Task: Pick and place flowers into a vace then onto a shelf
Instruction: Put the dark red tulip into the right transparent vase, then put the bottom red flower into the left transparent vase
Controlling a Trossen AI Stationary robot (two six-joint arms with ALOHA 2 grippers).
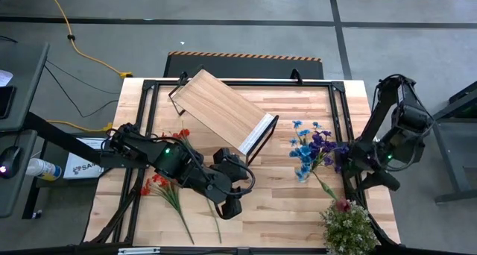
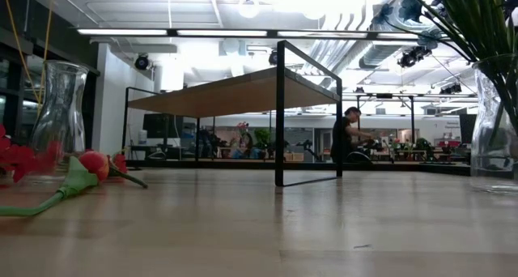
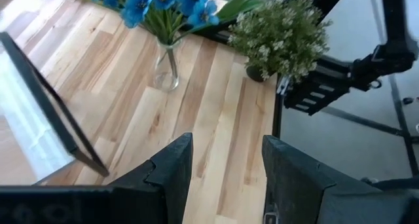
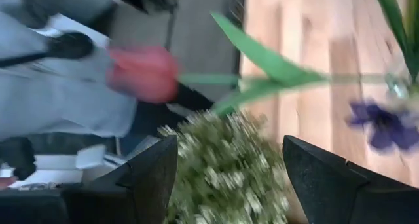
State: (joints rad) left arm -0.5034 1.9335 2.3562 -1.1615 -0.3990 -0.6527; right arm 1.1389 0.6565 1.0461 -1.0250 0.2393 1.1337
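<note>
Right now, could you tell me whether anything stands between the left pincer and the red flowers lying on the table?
Nothing visible does. The left pincer hangs empty and open over bare wood, and the red flowers lie flat beside its arm toward the table's left edge. The shelf sits farther back, clear of that path.

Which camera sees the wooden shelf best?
The high view: the whole shelf shows, board and black frame, tilted on the table. The low view sees it edge-on; the left wrist view catches one corner; the right wrist view misses it.

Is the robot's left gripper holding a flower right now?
No, the left gripper has open dark fingers with only bare wooden table between them, and the red flowers lie on the table beside the arm.
</note>
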